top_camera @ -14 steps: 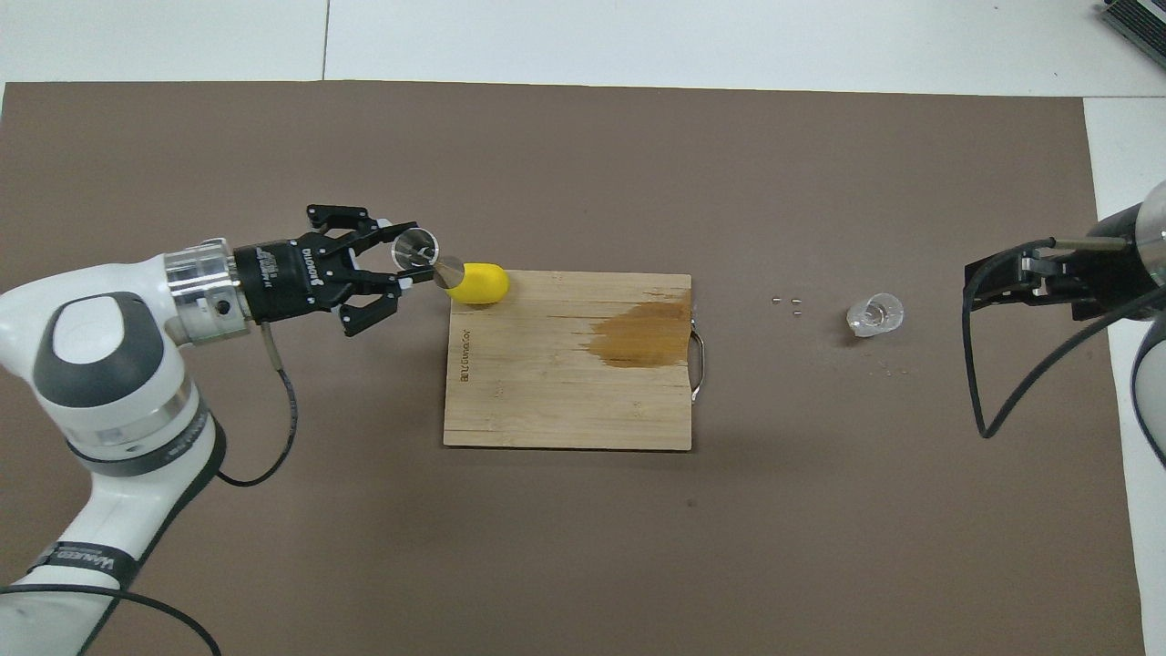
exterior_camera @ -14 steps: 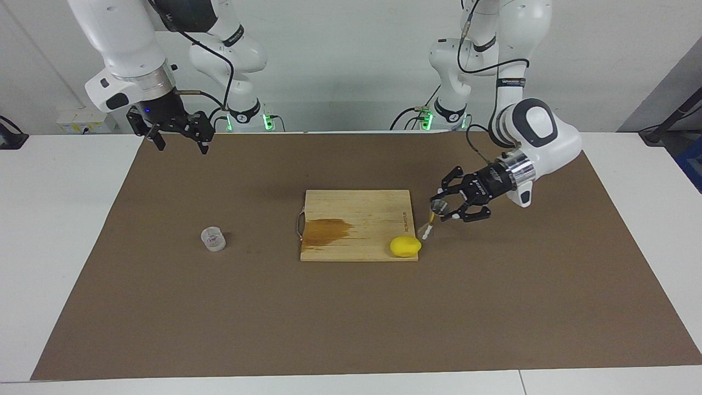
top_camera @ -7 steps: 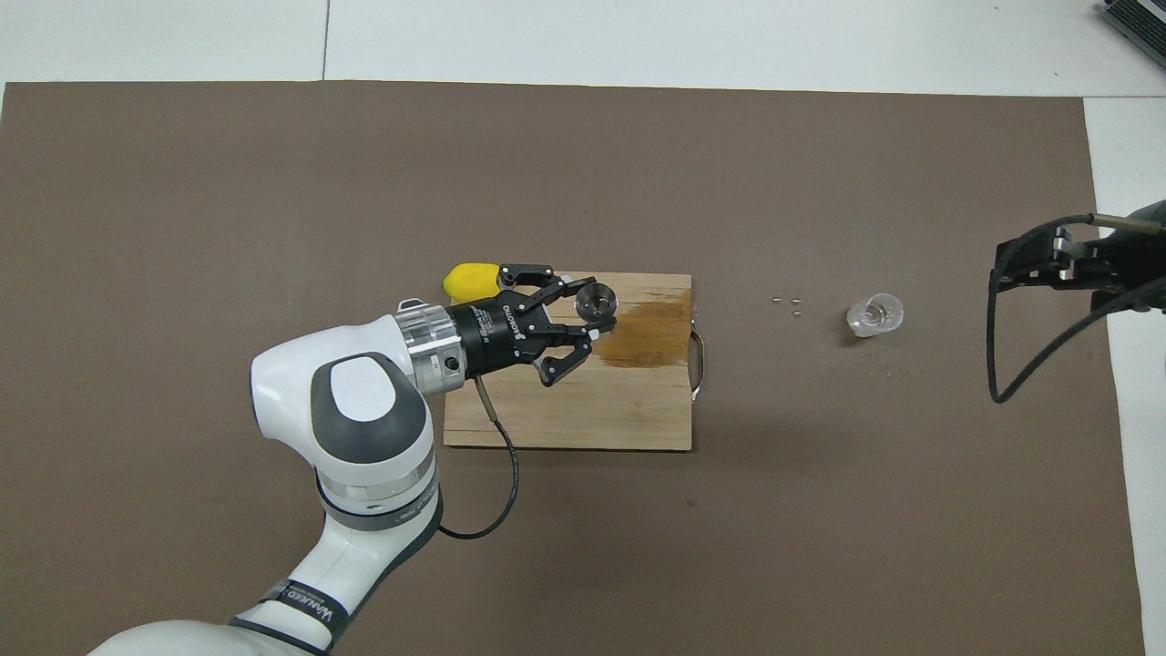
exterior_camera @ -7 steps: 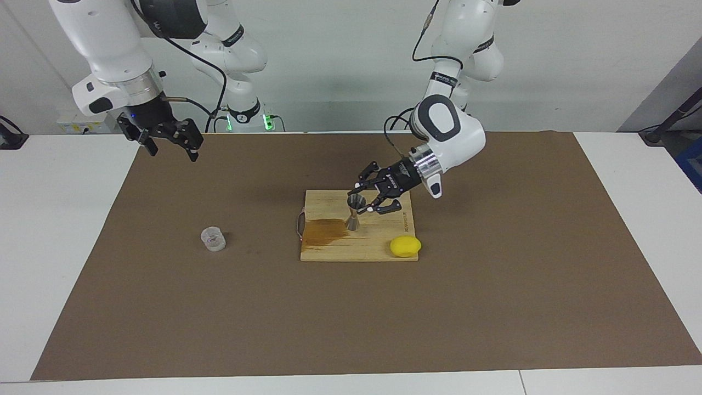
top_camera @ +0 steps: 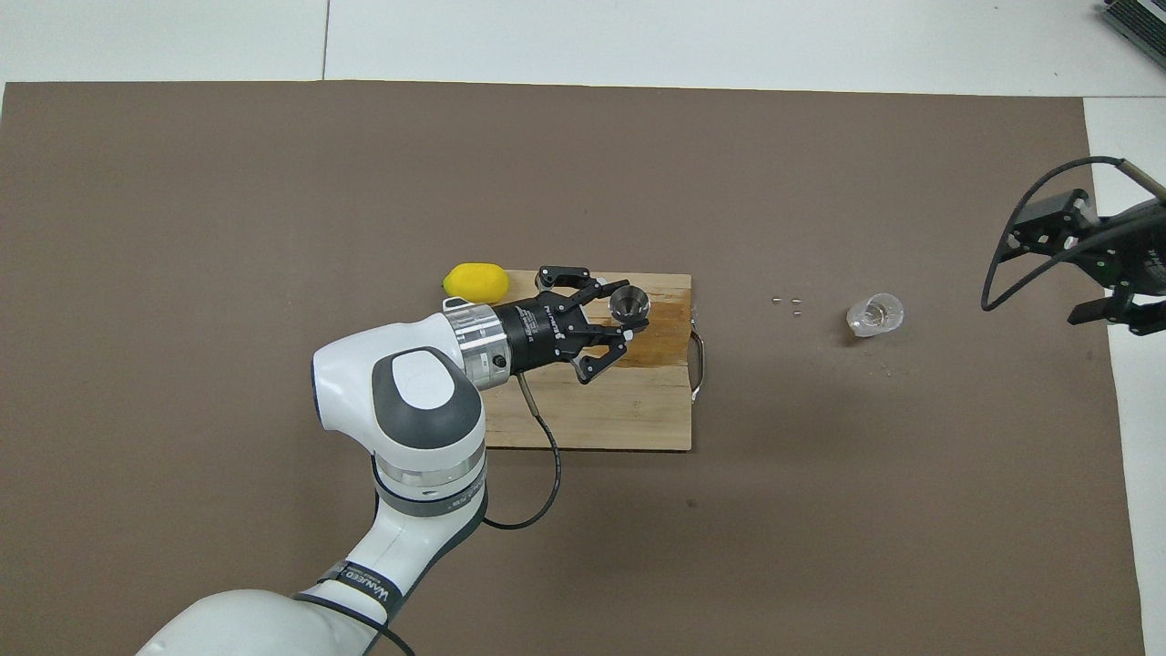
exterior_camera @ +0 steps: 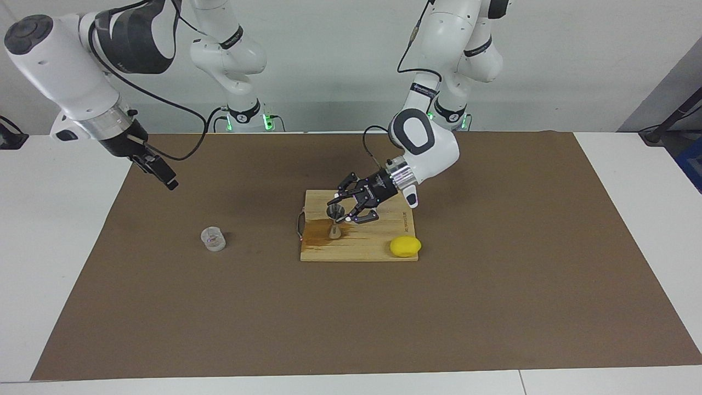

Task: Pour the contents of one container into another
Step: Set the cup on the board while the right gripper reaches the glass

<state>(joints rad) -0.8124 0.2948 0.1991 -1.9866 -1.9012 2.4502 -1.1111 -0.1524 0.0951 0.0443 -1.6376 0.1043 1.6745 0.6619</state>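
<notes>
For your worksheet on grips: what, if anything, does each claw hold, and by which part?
The left claw holds the metal jigger by its upper cone, upright on the cutting board. The right claw holds nothing.

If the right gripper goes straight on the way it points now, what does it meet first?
The right gripper points down toward the mat, roughly toward the cup. Probably it would meet the bare mat first, a little nearer to the robots than the cup; depth is unclear.

A band on the left arm [top_camera: 360, 583] reads roughly "WANEED"; the left hand [top_camera: 601, 328] carries small print, unreadable; the board [top_camera: 638, 410] bears a burnt-in mark, also unreadable.
</notes>
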